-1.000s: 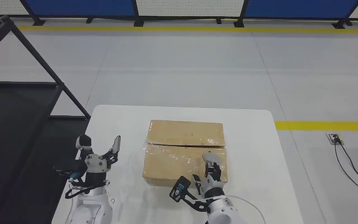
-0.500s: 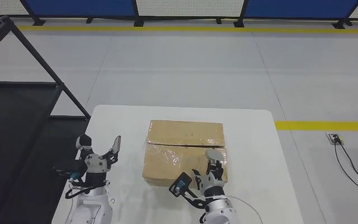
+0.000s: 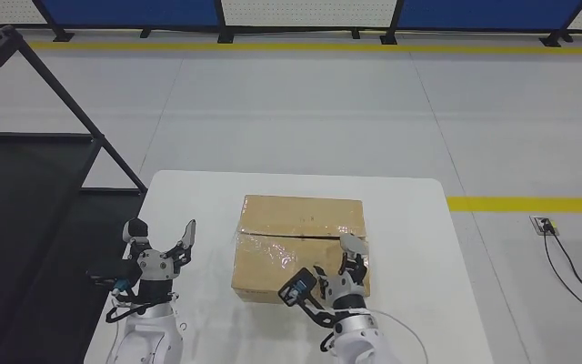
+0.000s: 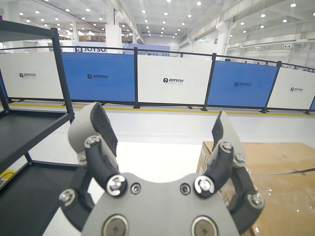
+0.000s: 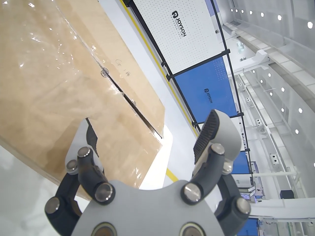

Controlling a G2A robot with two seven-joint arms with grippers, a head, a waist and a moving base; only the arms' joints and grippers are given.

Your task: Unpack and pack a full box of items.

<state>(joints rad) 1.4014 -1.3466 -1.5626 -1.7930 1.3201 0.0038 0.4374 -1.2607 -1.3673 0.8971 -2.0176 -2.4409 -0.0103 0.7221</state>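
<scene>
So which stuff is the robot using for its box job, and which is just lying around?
For the job:
cardboard box, flaps down, shiny tape on top
left gripper, open, beside the box
right gripper, open, at the box's near edge

Just around:
white table
black rack
blue and white fence
floor cable

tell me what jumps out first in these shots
A brown box with flaps closed under shiny tape sits mid-way across the white table. The right hand hangs open at the box's near right corner. The left hand hovers open off the box's left side.
</scene>
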